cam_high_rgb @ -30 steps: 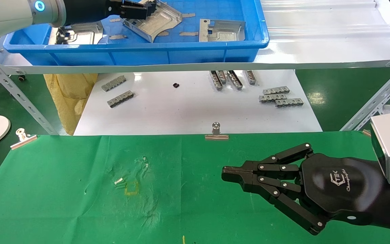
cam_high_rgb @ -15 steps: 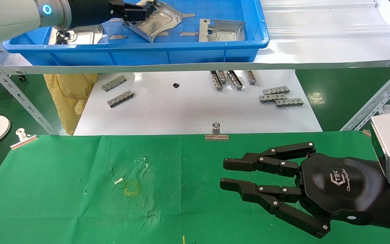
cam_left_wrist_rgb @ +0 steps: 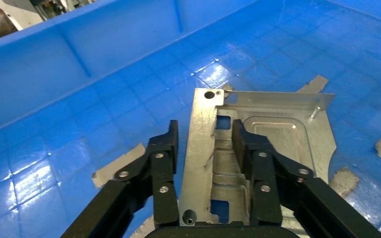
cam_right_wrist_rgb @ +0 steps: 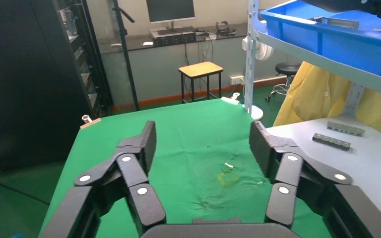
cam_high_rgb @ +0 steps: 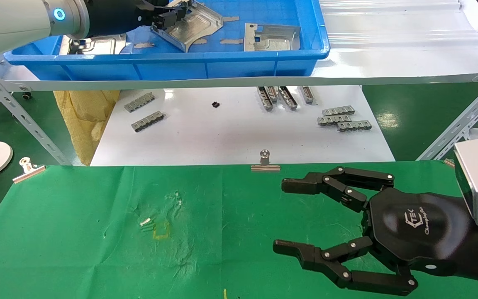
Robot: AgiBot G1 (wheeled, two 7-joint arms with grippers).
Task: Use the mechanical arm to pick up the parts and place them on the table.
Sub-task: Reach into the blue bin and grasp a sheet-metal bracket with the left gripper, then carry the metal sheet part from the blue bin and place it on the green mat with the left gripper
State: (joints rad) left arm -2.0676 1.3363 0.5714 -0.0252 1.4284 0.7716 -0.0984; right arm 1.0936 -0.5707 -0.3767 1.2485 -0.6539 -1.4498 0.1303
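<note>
Where clips pinch it, wrinkled green table (cam_high_rgb: 77,232) beneath white shelf (cam_high_rgb: 388,62).

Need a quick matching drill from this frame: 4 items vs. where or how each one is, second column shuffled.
Items:
1. left gripper
2. right gripper
3. binder clip
4. small grey bars

Place or state:
A. on the white board under the shelf
B. open, empty, over the green table
C. at the far edge of the green cloth
D. in the blue bin, fingers straddling a silver part

Pairs: 1-D, 2-B, 3-C, 4-A
</note>
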